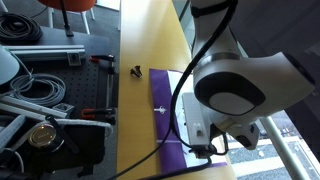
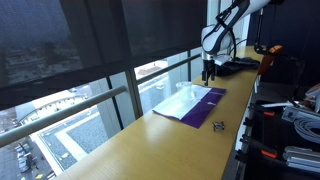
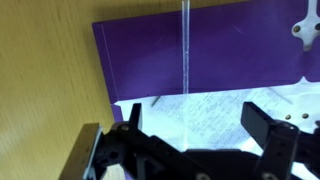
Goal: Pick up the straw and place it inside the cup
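A thin clear straw (image 3: 187, 60) lies crosswise on a purple cloth (image 3: 150, 55) with a white printed middle, seen in the wrist view. My gripper (image 3: 195, 118) is open just above the cloth, one black finger on each side of the straw's near end, without gripping it. In an exterior view the gripper (image 2: 207, 72) hangs over the cloth's far end (image 2: 190, 103). The clear cup stands on the white part of the cloth in an exterior view. A small white object (image 3: 305, 25) lies on the purple stripe; it also shows in an exterior view (image 1: 160, 105).
The cloth lies on a long yellow wooden table (image 1: 140, 110) beside a window (image 2: 90, 90). A small black object (image 1: 135, 70) sits on the table beyond the cloth, also seen in an exterior view (image 2: 218, 125). Cables and equipment (image 1: 40, 110) crowd a black bench beside the table.
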`<control>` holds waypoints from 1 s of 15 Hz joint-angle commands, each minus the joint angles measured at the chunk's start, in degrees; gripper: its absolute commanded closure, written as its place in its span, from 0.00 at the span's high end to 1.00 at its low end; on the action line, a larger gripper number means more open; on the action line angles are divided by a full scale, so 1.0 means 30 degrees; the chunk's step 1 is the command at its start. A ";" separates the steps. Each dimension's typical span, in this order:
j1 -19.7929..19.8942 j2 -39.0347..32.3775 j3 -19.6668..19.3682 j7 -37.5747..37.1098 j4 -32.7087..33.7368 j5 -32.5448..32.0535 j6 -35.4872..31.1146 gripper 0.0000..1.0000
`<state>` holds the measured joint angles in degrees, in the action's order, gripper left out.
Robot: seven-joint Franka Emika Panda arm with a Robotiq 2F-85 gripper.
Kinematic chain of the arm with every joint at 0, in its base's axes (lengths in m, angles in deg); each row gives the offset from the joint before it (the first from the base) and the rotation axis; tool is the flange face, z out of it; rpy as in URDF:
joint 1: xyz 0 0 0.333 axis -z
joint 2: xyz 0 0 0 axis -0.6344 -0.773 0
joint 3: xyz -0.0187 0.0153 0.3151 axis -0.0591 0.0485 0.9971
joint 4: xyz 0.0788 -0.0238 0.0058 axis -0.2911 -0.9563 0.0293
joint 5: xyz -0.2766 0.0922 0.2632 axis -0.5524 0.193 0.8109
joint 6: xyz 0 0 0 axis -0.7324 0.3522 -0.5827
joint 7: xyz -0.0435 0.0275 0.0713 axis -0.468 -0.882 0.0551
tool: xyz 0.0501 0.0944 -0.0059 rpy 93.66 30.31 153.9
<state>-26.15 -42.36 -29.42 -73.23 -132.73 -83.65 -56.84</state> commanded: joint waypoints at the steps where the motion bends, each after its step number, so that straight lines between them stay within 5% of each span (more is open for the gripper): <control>1: 0.0551 -0.1345 0.0580 0.0584 0.1104 0.0274 -0.0217 1.00; 10: 0.0235 -0.3606 0.0880 0.0059 0.3001 0.0113 -0.0488 1.00; 11: 0.0207 -0.3746 0.0883 0.0031 0.3108 0.0098 -0.0507 0.96; 12: 0.0163 -0.3824 0.0887 0.0004 0.3154 0.0083 -0.0538 0.74; 15: 0.0002 -0.3965 0.0880 -0.0065 0.3207 0.0013 -0.0664 0.62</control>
<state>-26.02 -53.30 -27.16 -72.99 -124.40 -83.65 -58.13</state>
